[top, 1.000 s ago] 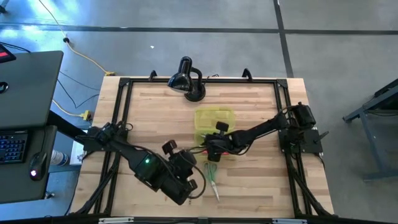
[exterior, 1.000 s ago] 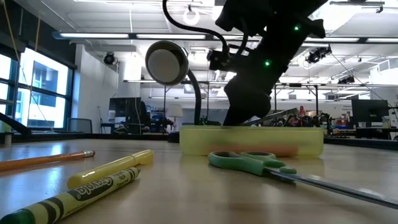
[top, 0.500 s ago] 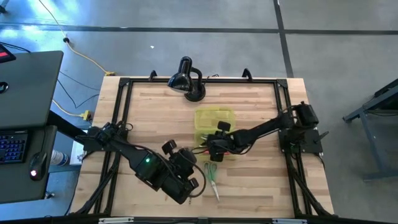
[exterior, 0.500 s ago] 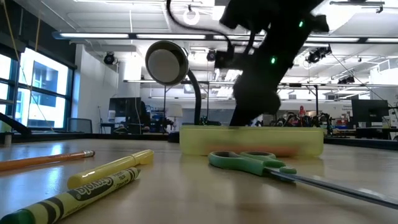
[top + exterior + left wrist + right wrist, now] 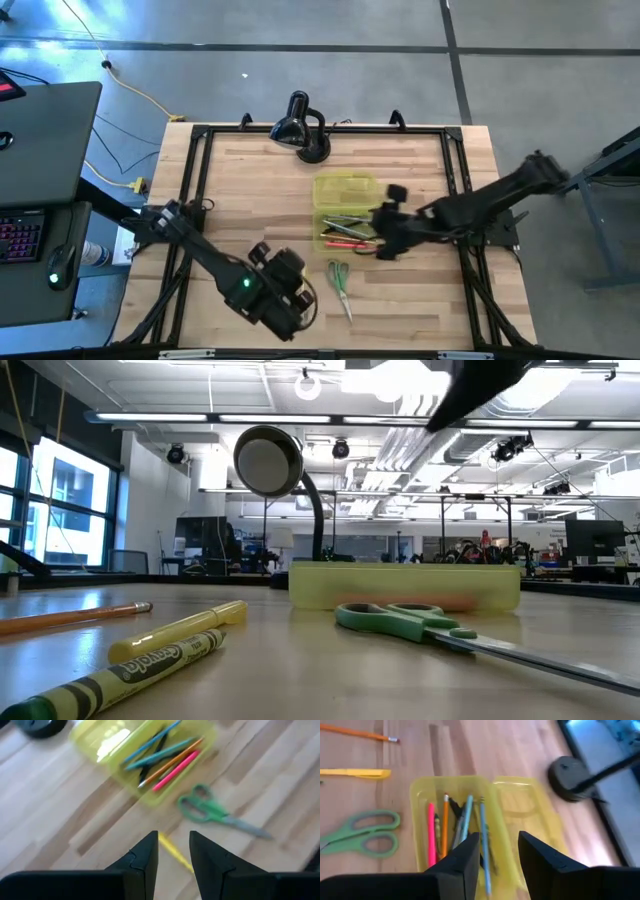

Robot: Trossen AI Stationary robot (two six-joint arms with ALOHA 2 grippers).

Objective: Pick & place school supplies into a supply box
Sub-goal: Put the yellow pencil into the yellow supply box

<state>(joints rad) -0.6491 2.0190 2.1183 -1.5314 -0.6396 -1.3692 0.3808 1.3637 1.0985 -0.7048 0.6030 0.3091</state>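
The supply box (image 5: 345, 232) lies open at the table's middle, its lid (image 5: 345, 188) flat on the far side. Several pens and pencils (image 5: 457, 830) lie inside it. Green-handled scissors (image 5: 340, 280) lie on the table just near of the box. A yellow marker (image 5: 175, 852), an orange pencil (image 5: 357, 732) and a yellow crayon (image 5: 110, 680) lie loose on the wood. My right gripper (image 5: 498, 851) hangs open above the box's right side (image 5: 383, 235), holding nothing. My left gripper (image 5: 174, 851) is open near the front edge (image 5: 295, 298), above the yellow marker.
A black desk lamp (image 5: 300, 128) stands at the far edge behind the box; its head (image 5: 268, 460) shows in the low view. A black frame (image 5: 200, 135) runs around the tabletop. Bare wood lies to the left and the far right of the box.
My right gripper has risen out of the supply box and drawn back toward the table's right edge, rising to the top edge of the low view; the pens stay in the box. My left gripper has sunk a little toward the table and rolled.
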